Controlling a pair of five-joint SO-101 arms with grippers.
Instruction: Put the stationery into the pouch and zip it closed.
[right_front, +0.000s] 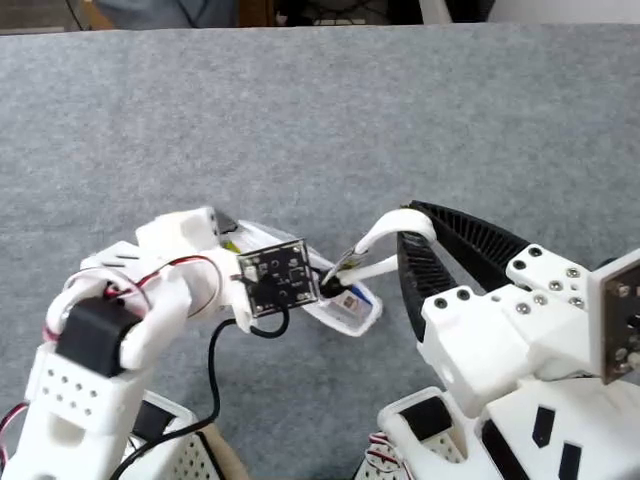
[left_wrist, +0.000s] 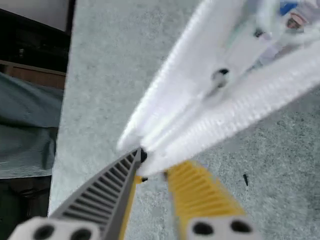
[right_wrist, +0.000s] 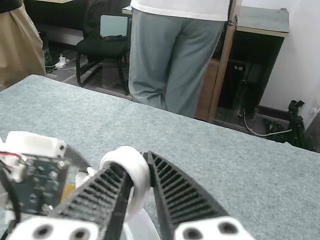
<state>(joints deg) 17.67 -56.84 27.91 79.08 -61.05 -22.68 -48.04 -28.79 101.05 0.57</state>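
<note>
The clear pouch (right_front: 345, 308) with white zip bands lies on the grey cloth between the two arms, with stationery (right_front: 352, 299) inside. My left gripper (left_wrist: 145, 162), with one grey and one yellow finger, is shut on the end of the zip where the two white bands (left_wrist: 200, 100) meet. The bands spread apart away from it, and blue and red items (left_wrist: 290, 15) show through the pouch. My right gripper (right_front: 405, 228) with black ribbed fingers is shut on the pouch's white loop strap (right_front: 385, 235). In the right wrist view the strap (right_wrist: 120, 157) sits between the fingers of the right gripper (right_wrist: 136, 167).
Grey cloth (right_front: 320, 130) covers the whole table, with open room toward the far side. The left arm's camera board (right_front: 278, 277) hangs over the pouch's middle. A person (right_wrist: 175, 55) stands beyond the table's far edge, touching nothing.
</note>
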